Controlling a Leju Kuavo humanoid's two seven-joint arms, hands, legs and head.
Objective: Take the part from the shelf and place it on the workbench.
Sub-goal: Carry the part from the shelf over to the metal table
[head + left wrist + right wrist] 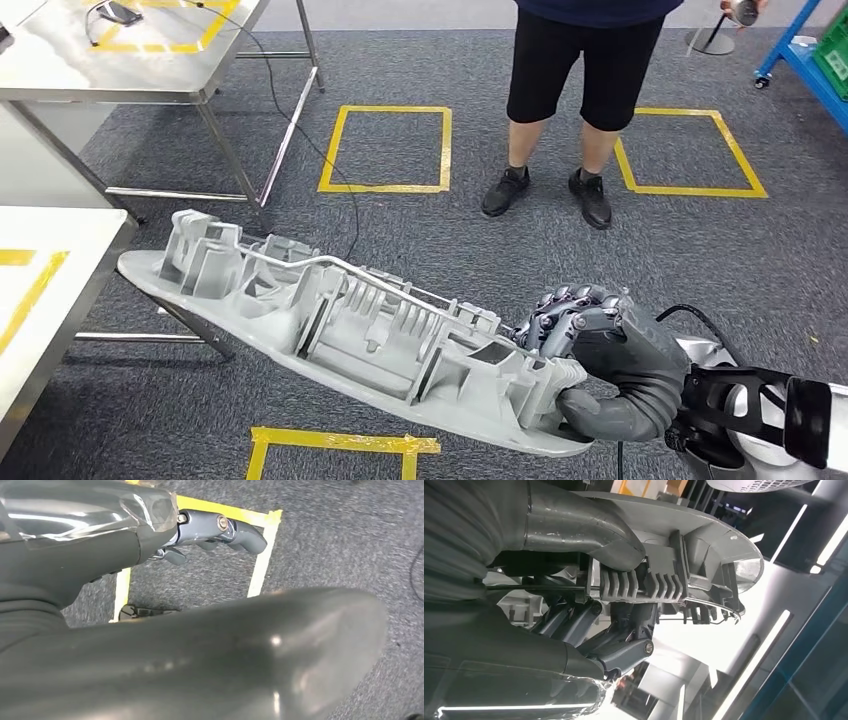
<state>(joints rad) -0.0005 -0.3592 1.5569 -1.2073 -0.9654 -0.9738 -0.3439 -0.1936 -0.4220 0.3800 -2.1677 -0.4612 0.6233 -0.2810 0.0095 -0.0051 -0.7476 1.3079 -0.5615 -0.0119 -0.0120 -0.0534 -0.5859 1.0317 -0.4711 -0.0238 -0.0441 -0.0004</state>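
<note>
Where the head view looks down on grey carpet, right hand (600, 350) clamped on one end of the long grey ribbed part (340, 325) — thumb inside the smooth outer edge, dark fingers curled over the ribbed upper side. Held up over the floor, the part's far end reaching toward the white workbench (60, 300) and just overlapping its corner. Beyond the part, a person (570, 100) in dark shorts standing between two yellow tape squares (385, 150); a steel table (130, 60) past the workbench.

Left wrist view: left hand (215, 532) holding nothing, fingers curled in, hanging over carpet and a yellow tape outline.

Right wrist view: thick thumb pressed inside the part's rim, darker fingers (624, 640) wrapped round the ribs — a firm grasp.
</note>
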